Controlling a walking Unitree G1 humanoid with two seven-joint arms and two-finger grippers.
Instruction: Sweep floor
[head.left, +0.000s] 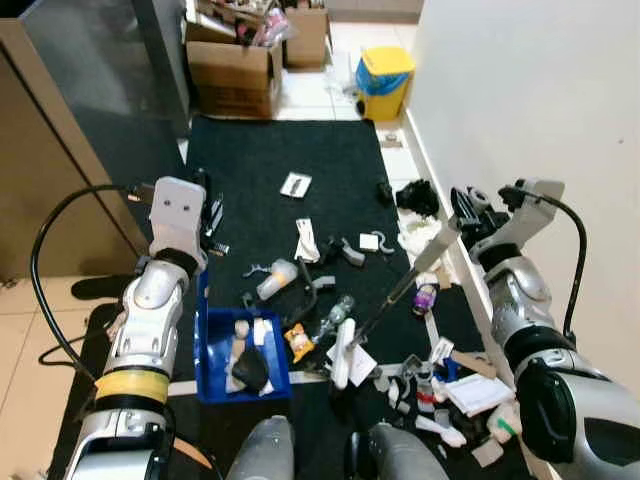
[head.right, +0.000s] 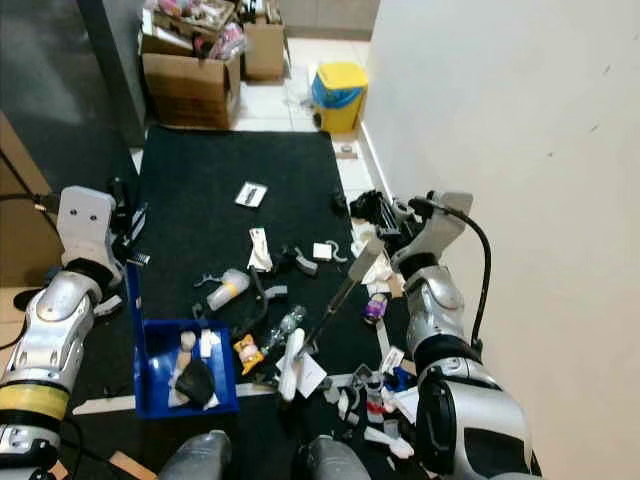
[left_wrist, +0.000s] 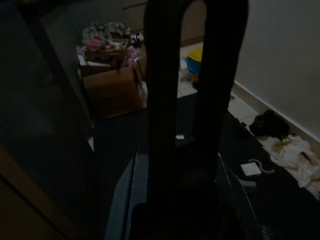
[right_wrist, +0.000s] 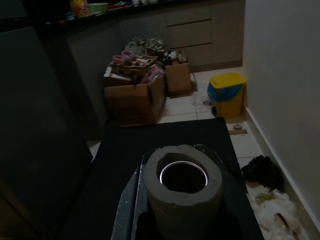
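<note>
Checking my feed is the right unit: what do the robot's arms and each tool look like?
Both arms are silver metal with rounded, dark-jointed segments. The left arm has a yellow band near the elbow, a white boxy wrist housing and a looping black cable. The right arm carries a similar black cable arching from its wrist. The left tool and right tool are black.

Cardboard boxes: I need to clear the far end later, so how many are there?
2. A large cardboard box sits on the tile just past the black mat's far left corner; a smaller box stands behind it. More may be hidden.
</note>
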